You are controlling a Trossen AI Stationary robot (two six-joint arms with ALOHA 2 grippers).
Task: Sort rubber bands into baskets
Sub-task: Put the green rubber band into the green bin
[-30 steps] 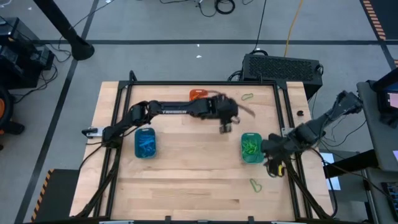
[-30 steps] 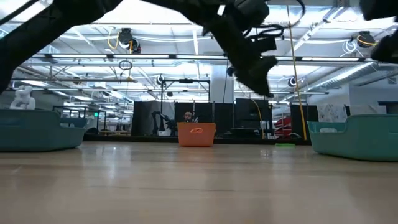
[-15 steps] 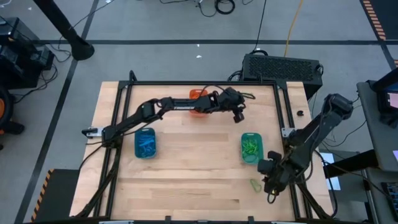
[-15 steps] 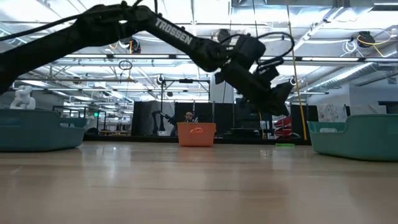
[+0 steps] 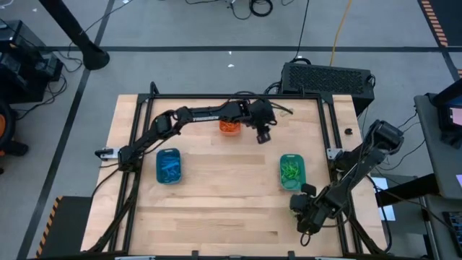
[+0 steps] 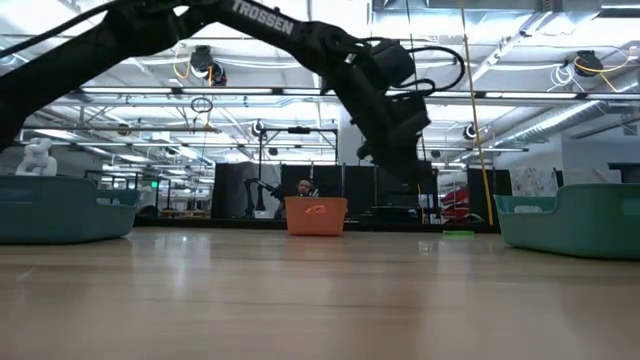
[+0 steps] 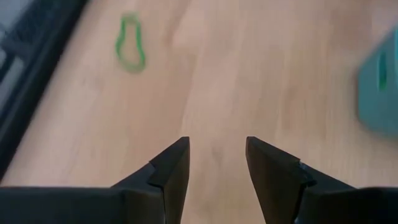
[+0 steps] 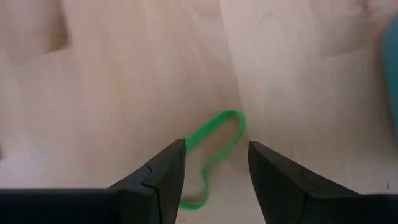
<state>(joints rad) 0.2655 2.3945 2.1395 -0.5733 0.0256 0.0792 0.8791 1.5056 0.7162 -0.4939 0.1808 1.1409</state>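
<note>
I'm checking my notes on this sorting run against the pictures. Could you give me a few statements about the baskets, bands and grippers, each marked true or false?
1. The right gripper is open above a green rubber band. True.
2. The left gripper is shut on an orange band. False: it is open and holds nothing.
3. The teal-green basket holds green bands. True.
4. The orange basket sits at the table's near edge. False: it sits at the far edge, by the left arm.
5. Another green rubber band lies on the wood ahead of the left gripper. True.
</note>
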